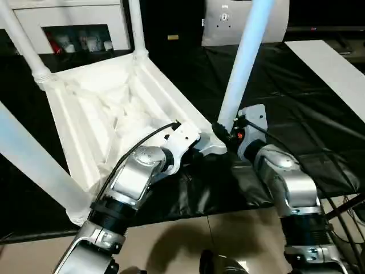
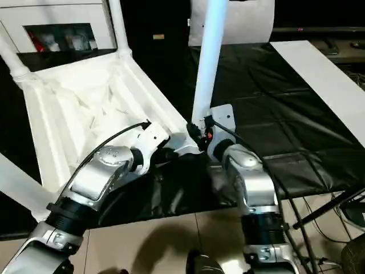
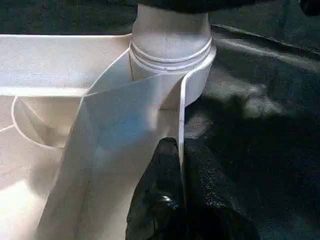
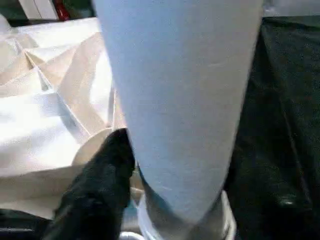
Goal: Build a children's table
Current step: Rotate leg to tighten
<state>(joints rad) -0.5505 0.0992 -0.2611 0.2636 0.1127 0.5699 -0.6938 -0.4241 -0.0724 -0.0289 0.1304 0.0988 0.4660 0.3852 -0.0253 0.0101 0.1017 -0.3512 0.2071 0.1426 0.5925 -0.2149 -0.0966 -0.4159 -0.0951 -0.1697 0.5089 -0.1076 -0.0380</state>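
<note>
The children's table lies upside down on the black sheet, its ribbed white top (image 1: 114,114) tilted toward me. Legs rise from the far-left (image 1: 23,43), back (image 1: 137,25) and near-left (image 1: 34,165) corners. A fourth leg (image 1: 242,63) stands in the near-right corner socket (image 3: 170,50). My left gripper (image 3: 181,200) is shut on the thin rim wall just beside that socket. My right gripper (image 1: 225,134) closes around the base of this leg (image 4: 185,100). One black finger (image 4: 100,190) lies against the leg; the other is on its right side.
The black-sheeted work table (image 1: 296,114) ends close in front of me, with tiled floor (image 1: 199,240) below. A white cabinet (image 1: 68,23) stands at the back left and a white board (image 1: 336,68) lies at the right. Cables (image 2: 325,211) hang at the lower right.
</note>
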